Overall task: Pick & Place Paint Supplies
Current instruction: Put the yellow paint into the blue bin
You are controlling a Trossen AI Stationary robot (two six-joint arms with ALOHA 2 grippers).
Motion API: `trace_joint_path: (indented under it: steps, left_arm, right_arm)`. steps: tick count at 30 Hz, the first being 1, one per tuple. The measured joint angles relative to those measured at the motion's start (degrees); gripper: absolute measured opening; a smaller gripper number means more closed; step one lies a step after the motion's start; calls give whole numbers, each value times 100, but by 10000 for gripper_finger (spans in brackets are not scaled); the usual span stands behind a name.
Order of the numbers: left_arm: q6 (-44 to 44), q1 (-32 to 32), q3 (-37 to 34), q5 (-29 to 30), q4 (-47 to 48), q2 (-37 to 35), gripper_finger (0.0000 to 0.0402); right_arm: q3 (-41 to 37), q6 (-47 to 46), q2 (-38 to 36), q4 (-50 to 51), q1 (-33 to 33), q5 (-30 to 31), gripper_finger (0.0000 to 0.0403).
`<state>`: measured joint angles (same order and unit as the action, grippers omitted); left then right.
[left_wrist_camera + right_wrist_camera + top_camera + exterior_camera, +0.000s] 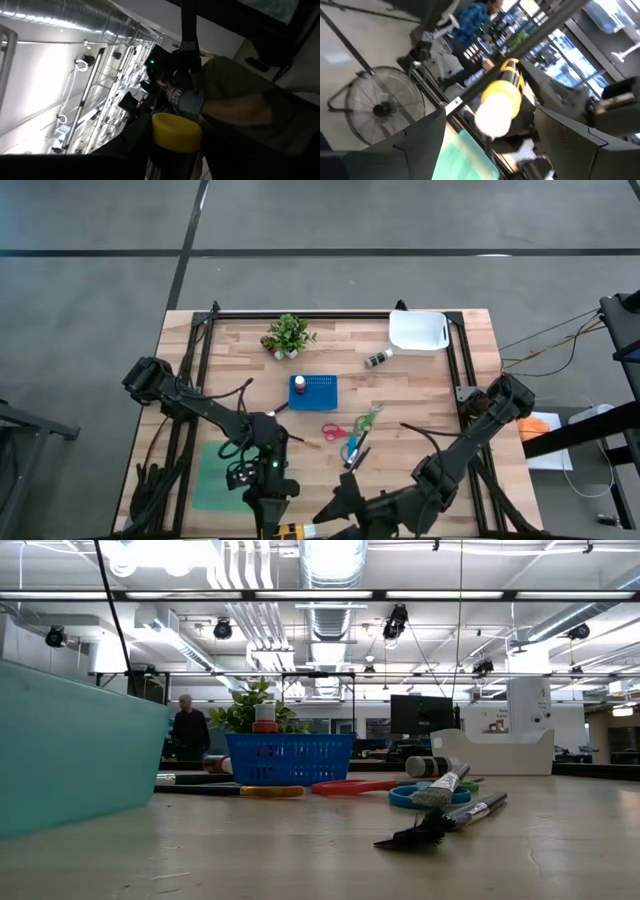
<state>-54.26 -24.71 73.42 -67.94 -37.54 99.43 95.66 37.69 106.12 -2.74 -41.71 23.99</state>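
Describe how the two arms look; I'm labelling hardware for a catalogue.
Both the left arm and the right arm are black, jointed and slim, with black cables looping alongside. A small green light glows near the left gripper. The right gripper has dark, blocky fingers.

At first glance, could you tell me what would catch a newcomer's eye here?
Probably the blue basket mid-table with a red-capped bottle in it, and the plant behind. Near the front edge, the left gripper holds a yellow-capped bottle, with the open right gripper close beside it.

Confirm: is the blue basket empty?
No. In the high view a red-capped bottle stands in the blue basket, at its left end.
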Motion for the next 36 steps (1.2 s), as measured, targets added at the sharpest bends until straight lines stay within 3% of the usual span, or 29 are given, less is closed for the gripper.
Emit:
trace_joint_path:
  steps: [11,15,22,28,36]
  left_arm:
    - [-251,4,-58,-87,482,-1,163]
    - [-267,2,-58,208,1185,-1,163]
    - [-562,-8,-58,1555,2499,71,163]
    - [-681,7,-60,2227,2849,347,163]
    - [-339,88,-71,2508,2758,903,163]
  right_arm:
    - [-1,-198,-39,104,192,-258,304]
    - [-4,-414,-201,481,-10,139,304]
    - [-32,-1284,-312,1356,-532,974,304]
    - [-349,-2157,-331,1800,-808,1786,304]
    - [-739,-3007,-386,1899,-1250,2550,304]
